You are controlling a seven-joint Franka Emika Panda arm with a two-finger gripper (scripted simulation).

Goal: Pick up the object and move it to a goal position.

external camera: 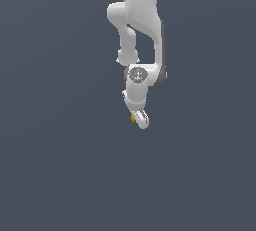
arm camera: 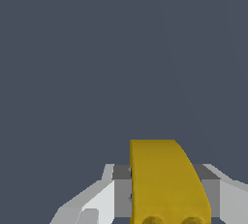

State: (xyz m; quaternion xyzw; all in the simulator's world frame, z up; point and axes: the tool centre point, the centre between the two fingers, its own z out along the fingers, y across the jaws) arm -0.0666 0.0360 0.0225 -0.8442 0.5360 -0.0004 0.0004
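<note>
We see the object (arm camera: 164,182), a yellow-orange lump, sitting between the two fingers of the tool (external camera: 140,119); in the wrist view the grey pads stand close on either side of it, so we judge the tool closed on it; its long axis runs out along the fingers; in the exterior view it peeks out at the tool's left edge; no goal marker shows, so we cannot tell which way the carry must go.

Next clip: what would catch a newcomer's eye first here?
The white arm hangs down from the top middle of the exterior view against a bare dark grey ground. At its lower end the gripper has a tiny yellow object at its tip. In the wrist view that object looms large, a yellow curved block sitting between the grey-white fingers.
</note>
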